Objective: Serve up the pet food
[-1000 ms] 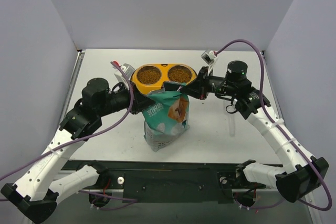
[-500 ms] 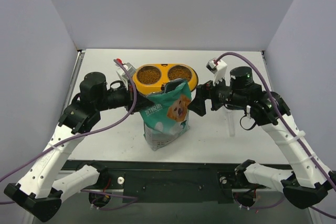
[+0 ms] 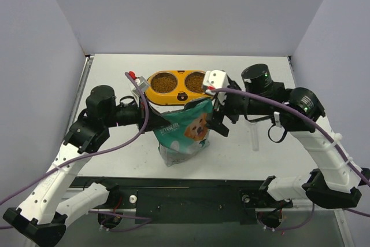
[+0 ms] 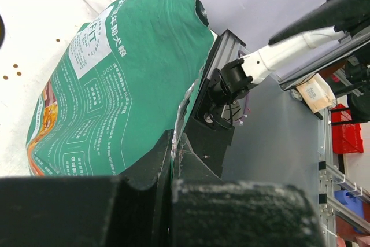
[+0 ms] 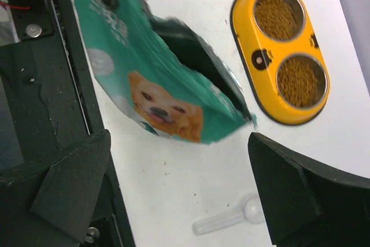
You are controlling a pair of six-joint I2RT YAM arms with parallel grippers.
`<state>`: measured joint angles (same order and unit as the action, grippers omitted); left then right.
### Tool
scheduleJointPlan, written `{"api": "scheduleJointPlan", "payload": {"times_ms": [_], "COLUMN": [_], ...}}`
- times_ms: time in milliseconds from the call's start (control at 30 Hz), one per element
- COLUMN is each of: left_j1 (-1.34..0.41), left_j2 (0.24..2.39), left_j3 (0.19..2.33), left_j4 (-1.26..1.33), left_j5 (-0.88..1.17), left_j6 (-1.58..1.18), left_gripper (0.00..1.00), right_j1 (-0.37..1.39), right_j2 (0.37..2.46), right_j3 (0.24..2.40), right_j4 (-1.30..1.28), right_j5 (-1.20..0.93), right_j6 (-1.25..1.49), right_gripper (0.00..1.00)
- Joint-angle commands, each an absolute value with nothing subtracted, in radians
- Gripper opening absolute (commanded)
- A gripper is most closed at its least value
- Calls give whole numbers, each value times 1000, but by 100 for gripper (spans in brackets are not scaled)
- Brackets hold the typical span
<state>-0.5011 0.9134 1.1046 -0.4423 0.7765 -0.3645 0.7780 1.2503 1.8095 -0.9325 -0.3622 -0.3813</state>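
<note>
Pet food (image 3: 163, 83), seen only in the far bowls and as a few loose pieces on the tabletop, is judged to be stored also in the bag (image 3: 188, 131). That bag is stood nearest the near edge of the tabletop (image 3: 231, 160), about midway between its left and right edges. It is kept upright, leaning a little, because its upper left corner is clenched by the left tool (image 3: 154, 118). Without that grip the soft pack would probably slump and spill. Its mouth is seen gaping in the right wrist view, turned toward the far edge, as it would be for pouring. Just beside the bag's upper right corner the right tool (image 3: 218, 121) is spread wide, with nothing held between its fingers. Whether the bag is brushed by it cannot be told. Toward the right edge, at much the same depth, a white scoop (image 3: 255, 137) is laid flat, apart from the bag. Beyond the bag, toward the far edge, the yellow feeder (image 3: 182, 89) is set. Both of its bowls are filled with brown kibble, so the serving is judged nearly or fully done.
</note>
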Motion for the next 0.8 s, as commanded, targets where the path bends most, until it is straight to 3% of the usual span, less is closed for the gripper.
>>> {"api": "scheduleJointPlan", "payload": {"times_ms": [0, 100, 233, 533, 767], "left_j1": [-499, -500, -506, -506, -506], "left_j2": [868, 856, 848, 859, 885], "left_j3": [1115, 1109, 1097, 1100, 1114], "left_j4": [-318, -313, -321, -345, -330], "left_j5": [851, 847, 853, 839, 845], "left_j6": [-419, -436, -446, -428, -440], "left_gripper": [4, 11, 12, 3, 2], "right_j1": [920, 985, 1051, 1062, 1063], "right_j2": [1354, 1425, 1476, 1471, 1497], "right_j3": [1881, 1946, 2009, 2106, 2111], "right_j4": [-956, -957, -999, -1015, -1011], "right_j5": [-287, -214, -152, -100, -146], "right_j6": [-488, -521, -586, -631, -637], "right_gripper": [100, 100, 99, 99, 95]}}
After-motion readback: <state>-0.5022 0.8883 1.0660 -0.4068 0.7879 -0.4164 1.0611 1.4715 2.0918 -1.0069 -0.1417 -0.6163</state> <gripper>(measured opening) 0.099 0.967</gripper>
